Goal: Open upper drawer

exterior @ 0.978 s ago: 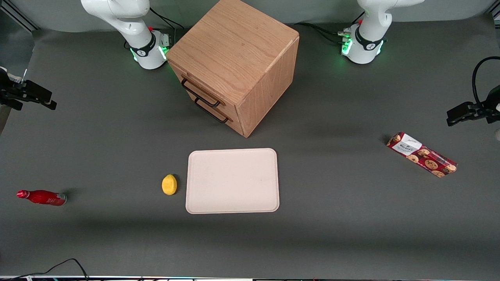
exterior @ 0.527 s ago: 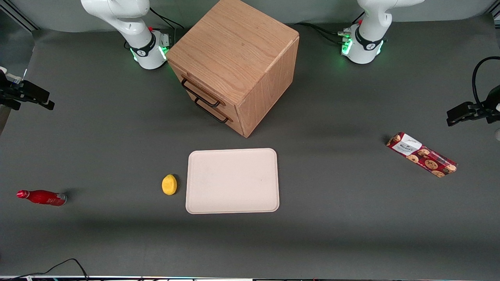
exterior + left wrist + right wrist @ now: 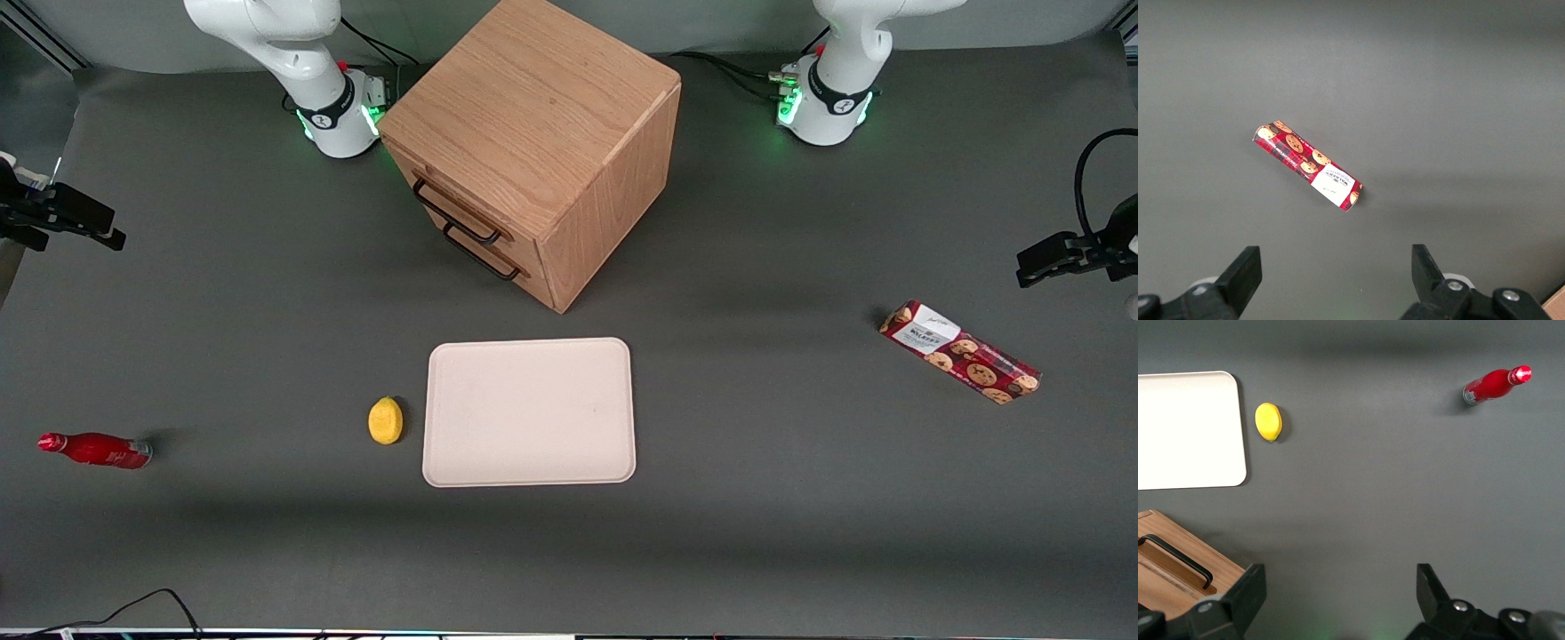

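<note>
Jaws (image 3: 1338, 597) gape empty above dark grey table (image 3: 267, 293), well apart from shut upper drawer (image 3: 449, 206).

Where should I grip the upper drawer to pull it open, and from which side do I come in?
Grip the upper drawer by the middle of its thin black bar handle, coming straight at the cabinet's front. The bar stands off the flat oak front, leaving room for a finger; nothing else there offers a hold. The gripper is open, above bare table toward the working arm's end.
</note>
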### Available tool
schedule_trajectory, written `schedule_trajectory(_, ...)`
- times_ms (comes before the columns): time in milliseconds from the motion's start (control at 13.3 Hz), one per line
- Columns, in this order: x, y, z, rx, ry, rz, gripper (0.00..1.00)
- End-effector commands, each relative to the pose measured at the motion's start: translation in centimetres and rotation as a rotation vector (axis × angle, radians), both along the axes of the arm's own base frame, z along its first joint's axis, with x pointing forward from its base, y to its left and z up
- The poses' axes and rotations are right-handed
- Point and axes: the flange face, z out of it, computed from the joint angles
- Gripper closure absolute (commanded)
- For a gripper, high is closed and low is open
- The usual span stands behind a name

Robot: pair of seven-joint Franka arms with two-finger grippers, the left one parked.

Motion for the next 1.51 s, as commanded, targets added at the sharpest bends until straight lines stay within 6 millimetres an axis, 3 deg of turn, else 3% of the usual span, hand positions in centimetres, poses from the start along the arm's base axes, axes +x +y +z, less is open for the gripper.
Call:
schedule_trajectory(0,-0.2,3.2,0.0,-0.007,0.023,0.060,0.00)
schedule_trajectory(301,-1.3,11.0,-1.0,0.009,0.090,0.206,0.00)
schedule_trajectory(527,-2.1,17.5,-3.2,0.031,0.168,0.326,0.00)
schedule_trajectory(828,-4.3,25.1,-3.2,0.057,0.163,0.471,0.00)
schedule_trajectory(978,-5.1,27.5,-2.9,0.089,0.161,0.513,0.00)
schedule_trajectory(1204,-5.7,29.3,-2.7,0.095,0.158,0.544,0.00)
schedule_trajectory(1430,-5.0,30.1,-5.3,0.165,0.227,0.532,0.00)
